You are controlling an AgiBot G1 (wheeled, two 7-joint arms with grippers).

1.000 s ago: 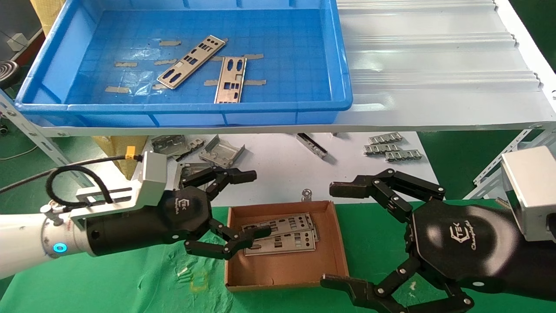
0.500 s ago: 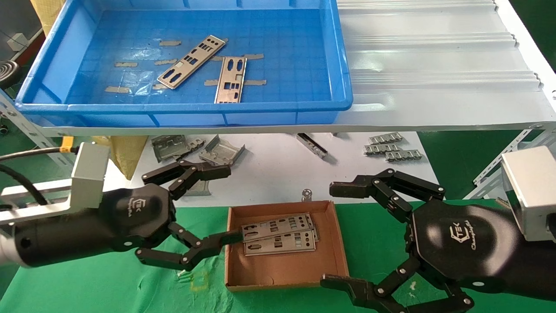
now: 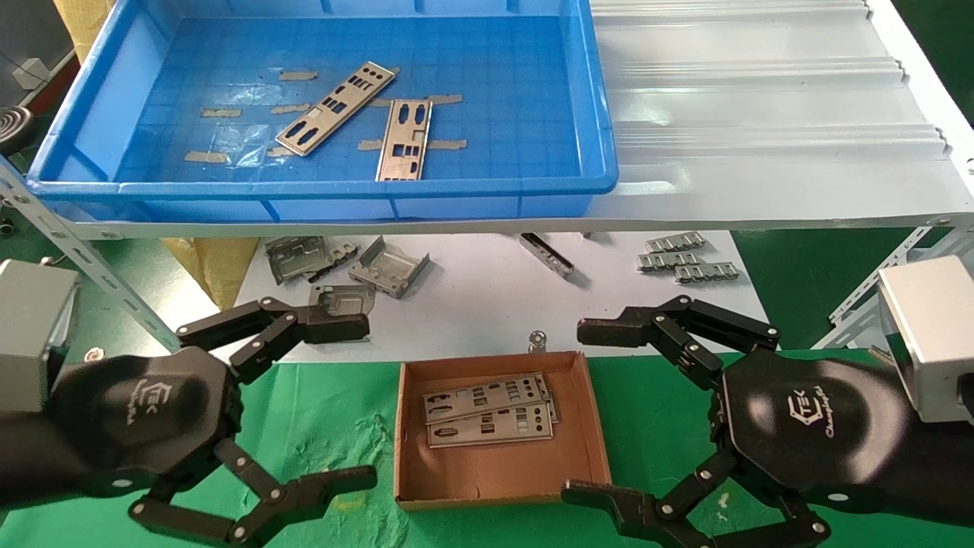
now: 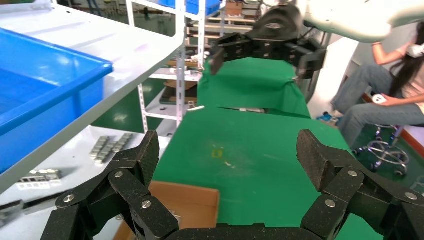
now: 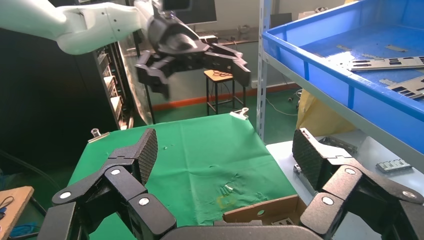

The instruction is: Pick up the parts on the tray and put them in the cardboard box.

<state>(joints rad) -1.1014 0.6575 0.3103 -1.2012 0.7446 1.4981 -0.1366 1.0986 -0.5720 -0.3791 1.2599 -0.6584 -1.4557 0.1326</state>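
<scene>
Bright, even light from overhead. Glare streaks the white corrugated sheet (image 3: 761,99) and the tray (image 3: 91,114) floor (faint sheen on the parts (image 3: 335,106) too). Soft shadows fall beneath the shelf; the left gripper (image 3: 335,403) looks slightly motion-blurred.

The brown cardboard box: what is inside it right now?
The cardboard box holds two overlapping parts; whether more lie beneath them is hidden. Neither the left gripper nor the right gripper reaches in.

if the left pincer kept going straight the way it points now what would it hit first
Probably the right pincer. The open left pincer points across the green cloth above the shallow brown cardboard box; its wrist view shows nothing nearer, though depth is unclear.
</scene>
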